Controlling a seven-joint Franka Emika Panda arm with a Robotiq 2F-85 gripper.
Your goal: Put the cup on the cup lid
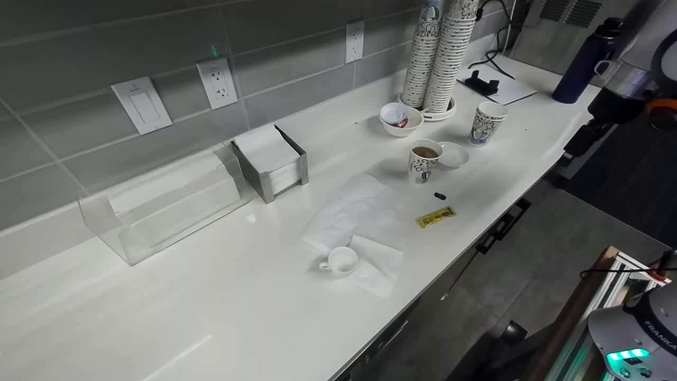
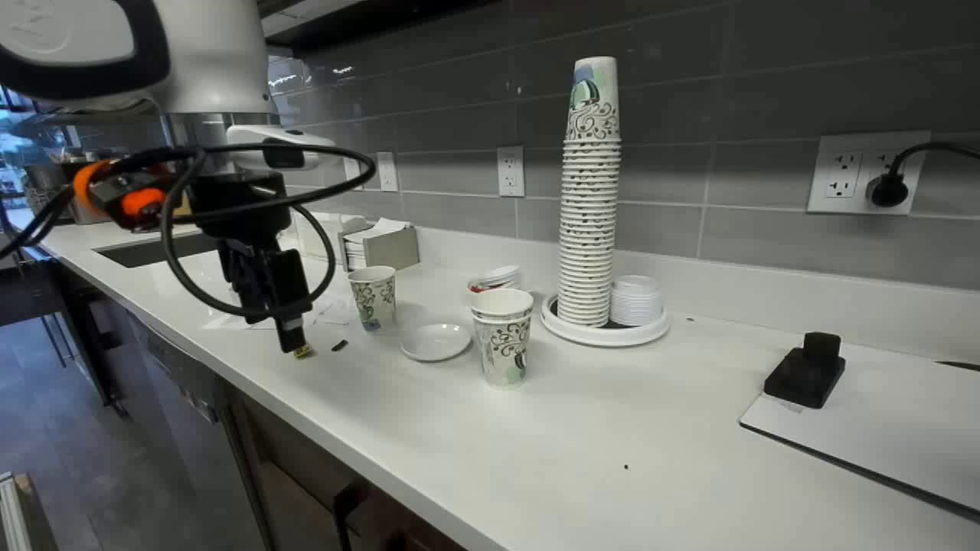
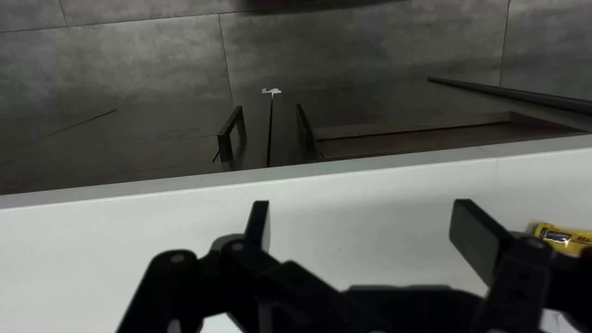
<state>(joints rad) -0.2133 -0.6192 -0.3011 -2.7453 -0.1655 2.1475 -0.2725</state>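
Observation:
The cup (image 1: 486, 126) is a pale patterned paper cup standing upright on the counter; it also shows in an exterior view (image 2: 502, 344), where a second rim suggests two nested cups. The cup lid (image 1: 453, 155) is a flat round white disc lying between it and the brown-filled cup; it shows clearly too in an exterior view (image 2: 436, 342). My gripper (image 1: 570, 151) hangs above the counter's front edge, apart from both. In the wrist view my gripper (image 3: 360, 217) is open with only bare counter between its fingers. Neither cup nor lid shows there.
A cup with brown liquid (image 1: 423, 163) stands beside the lid. A yellow packet (image 1: 436, 217) lies near the counter edge (image 3: 296, 178). A white handled cup (image 1: 342, 261) sits on napkins. Tall cup stacks (image 1: 447, 63) and a bowl with red inside (image 1: 402, 124) stand behind.

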